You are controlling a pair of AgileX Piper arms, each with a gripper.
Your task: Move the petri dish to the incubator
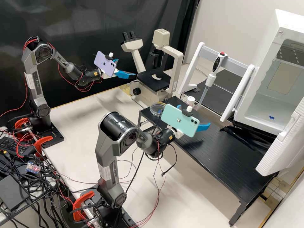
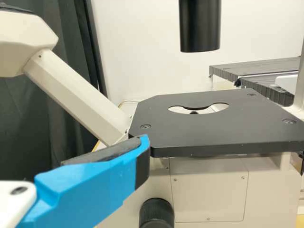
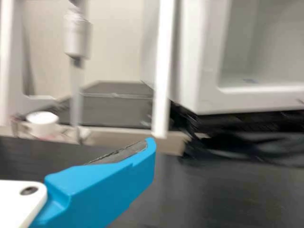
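The clear petri dish (image 1: 156, 109) lies at the far left corner of the black raised shelf, beside the phone on my right arm. My right gripper (image 1: 194, 115) is over the shelf, its fingers apart, partly behind that phone; in the right wrist view one blue finger (image 3: 121, 175) of it shows. Near the microscope, my left gripper (image 1: 127, 68) stands open; one of its fingers (image 2: 102, 183) appears before the stage in the left wrist view. At the right stands the white incubator (image 1: 264, 106), door open, a small blue mark on its floor; its opening (image 3: 256, 89) also shows in the right wrist view.
A microscope (image 1: 153, 80) with a black stage (image 2: 213, 133) stands behind the shelf (image 1: 221, 158). A pipette (image 1: 207, 84) hangs on a white frame near a white-capped bottle (image 1: 190, 101). The incubator door (image 1: 278, 142) reaches over the shelf's right end.
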